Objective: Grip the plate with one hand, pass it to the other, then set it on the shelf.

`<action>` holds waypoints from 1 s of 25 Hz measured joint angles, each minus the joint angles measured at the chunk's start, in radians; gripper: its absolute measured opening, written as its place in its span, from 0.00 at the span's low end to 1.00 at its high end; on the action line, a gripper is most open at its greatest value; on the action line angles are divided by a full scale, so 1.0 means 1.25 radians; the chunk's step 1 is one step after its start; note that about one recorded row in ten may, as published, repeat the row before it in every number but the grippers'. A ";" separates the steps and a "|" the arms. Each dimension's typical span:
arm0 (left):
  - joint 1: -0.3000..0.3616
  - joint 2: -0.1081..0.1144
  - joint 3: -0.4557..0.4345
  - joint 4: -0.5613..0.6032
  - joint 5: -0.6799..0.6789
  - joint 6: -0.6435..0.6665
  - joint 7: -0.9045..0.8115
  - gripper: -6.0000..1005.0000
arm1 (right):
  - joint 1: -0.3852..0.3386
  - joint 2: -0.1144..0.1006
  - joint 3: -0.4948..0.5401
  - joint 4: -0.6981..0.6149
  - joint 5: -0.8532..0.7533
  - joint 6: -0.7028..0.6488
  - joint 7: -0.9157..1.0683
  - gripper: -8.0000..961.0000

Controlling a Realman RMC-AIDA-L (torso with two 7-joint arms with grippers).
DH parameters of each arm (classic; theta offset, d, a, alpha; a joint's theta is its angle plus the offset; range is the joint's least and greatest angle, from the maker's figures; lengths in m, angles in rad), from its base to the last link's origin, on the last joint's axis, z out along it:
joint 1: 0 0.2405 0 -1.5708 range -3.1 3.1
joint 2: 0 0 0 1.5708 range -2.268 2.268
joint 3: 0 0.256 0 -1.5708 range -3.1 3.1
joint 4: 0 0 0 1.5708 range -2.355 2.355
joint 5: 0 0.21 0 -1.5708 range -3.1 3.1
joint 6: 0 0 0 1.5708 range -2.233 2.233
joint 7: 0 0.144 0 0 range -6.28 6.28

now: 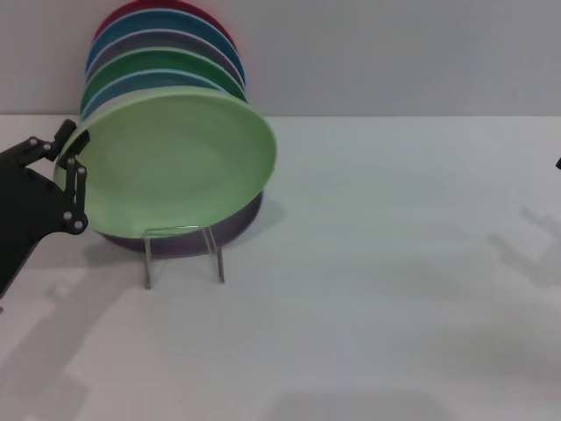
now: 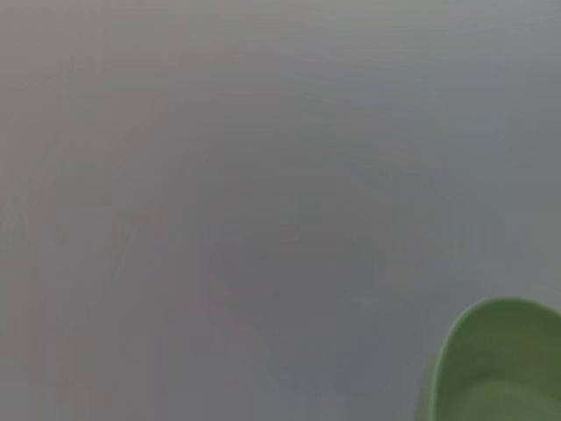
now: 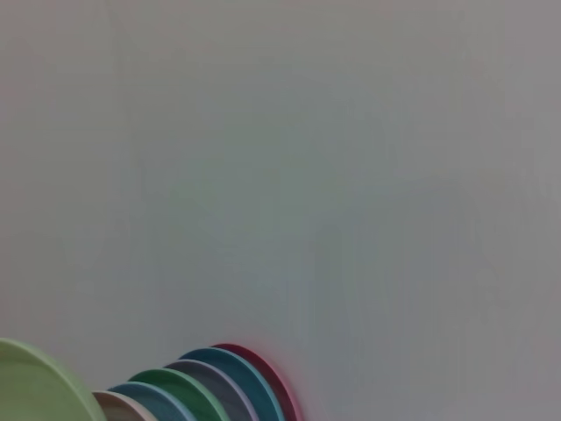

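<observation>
Plain white table (image 1: pixel 394 289), perhaps matte

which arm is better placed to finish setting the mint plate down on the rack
Left. The left gripper is clamped on the left rim of the pale green plate, which leans over the metal wire rack in front of the other plates. Of the right arm, only a dark sliver shows at the far right edge.

Pale mint-green plate (image 1: pixel 175 167) fronts lilac, dark green, blue and crimson plates (image 1: pixel 166 44); black left hand (image 1: pixel 70 175).
</observation>
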 joint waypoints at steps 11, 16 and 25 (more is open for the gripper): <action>0.003 -0.023 0.023 -0.011 0.000 -0.044 0.080 0.21 | 0.000 -0.001 0.000 0.000 -0.001 0.012 -0.001 0.82; 0.000 -0.025 0.023 -0.012 0.000 -0.059 0.089 0.35 | -0.004 -0.001 0.000 0.003 -0.001 0.015 -0.001 0.82; 0.116 -0.029 -0.087 -0.188 -0.004 -0.012 0.092 0.60 | -0.008 0.000 0.007 0.001 -0.001 0.024 -0.004 0.82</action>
